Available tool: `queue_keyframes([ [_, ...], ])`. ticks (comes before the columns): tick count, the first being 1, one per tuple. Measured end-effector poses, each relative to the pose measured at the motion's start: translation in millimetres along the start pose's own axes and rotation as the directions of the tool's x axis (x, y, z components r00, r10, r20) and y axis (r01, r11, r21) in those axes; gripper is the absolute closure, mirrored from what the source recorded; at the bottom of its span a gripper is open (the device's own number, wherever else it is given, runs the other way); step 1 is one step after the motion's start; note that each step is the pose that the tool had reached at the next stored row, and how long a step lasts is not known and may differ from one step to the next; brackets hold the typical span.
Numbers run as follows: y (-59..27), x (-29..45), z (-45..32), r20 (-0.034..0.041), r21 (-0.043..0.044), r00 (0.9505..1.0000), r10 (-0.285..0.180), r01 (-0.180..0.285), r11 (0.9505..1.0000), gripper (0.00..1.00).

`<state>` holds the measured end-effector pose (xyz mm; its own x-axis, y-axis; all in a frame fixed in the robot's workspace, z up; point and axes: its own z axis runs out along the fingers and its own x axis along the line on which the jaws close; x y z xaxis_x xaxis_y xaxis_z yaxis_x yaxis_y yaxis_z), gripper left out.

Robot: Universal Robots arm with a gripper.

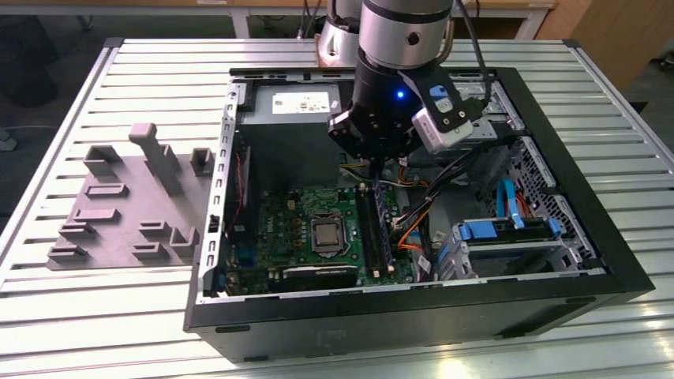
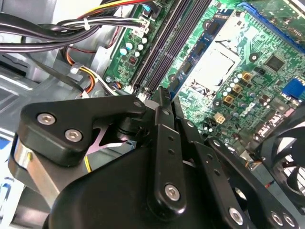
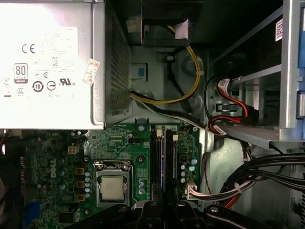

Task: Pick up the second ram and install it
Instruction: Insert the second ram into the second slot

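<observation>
My gripper (image 1: 371, 178) hangs inside the open computer case (image 1: 421, 316), just over the far end of the black memory slots (image 1: 368, 229). In both wrist views the fingers stand pressed together at that slot end (image 2: 164, 93) (image 3: 163, 208), and I see a thin memory stick held between them. The slots (image 2: 164, 45) (image 3: 162, 157) run away from the fingertips beside the processor (image 3: 113, 187). A thin bluish strip (image 1: 381, 237) stands along the slots on the exterior view's right; it is the stick I hold.
The power supply (image 1: 300, 103) lies beyond the slots. Cable bundles (image 1: 443, 178) (image 3: 267, 171) cross close to the gripper. Blue drive-bay brackets (image 1: 506, 229) sit at the exterior view's right. A grey fixture (image 1: 126, 205) lies on the table at the left.
</observation>
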<state>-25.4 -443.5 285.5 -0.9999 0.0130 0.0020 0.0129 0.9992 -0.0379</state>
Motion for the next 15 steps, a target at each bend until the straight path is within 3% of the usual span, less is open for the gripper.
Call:
queue_keyframes([
  [15,-5.5,-0.1,25.5,-0.0046,0.0001,1.0,0.0,0.0,1.0,0.86],
])
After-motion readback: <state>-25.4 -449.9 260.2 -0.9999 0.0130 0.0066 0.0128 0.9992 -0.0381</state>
